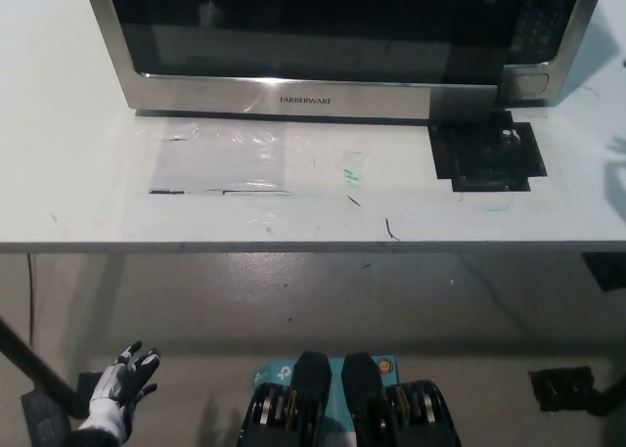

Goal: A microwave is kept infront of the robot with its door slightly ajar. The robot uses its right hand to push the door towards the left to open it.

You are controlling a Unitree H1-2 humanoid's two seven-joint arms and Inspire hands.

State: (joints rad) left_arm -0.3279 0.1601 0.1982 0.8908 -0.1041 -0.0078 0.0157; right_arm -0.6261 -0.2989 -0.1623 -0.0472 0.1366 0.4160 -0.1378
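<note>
A stainless steel microwave (333,46) with a dark glass door (293,36) stands at the back of the white table (88,183), filling the top of the head view. The door's right edge sits slightly forward of the control panel (543,26). My white left hand (122,379) hangs low at the lower left, below the table edge, fingers spread and empty. My black right hand is out of the picture; only a faint shadow falls on the table at the far right.
A black square patch (487,156) lies on the table in front of the microwave's right end. A clear taped sheet (220,161) lies in front of the door. Below the table's front edge is grey floor with a dark block (562,388) at the right.
</note>
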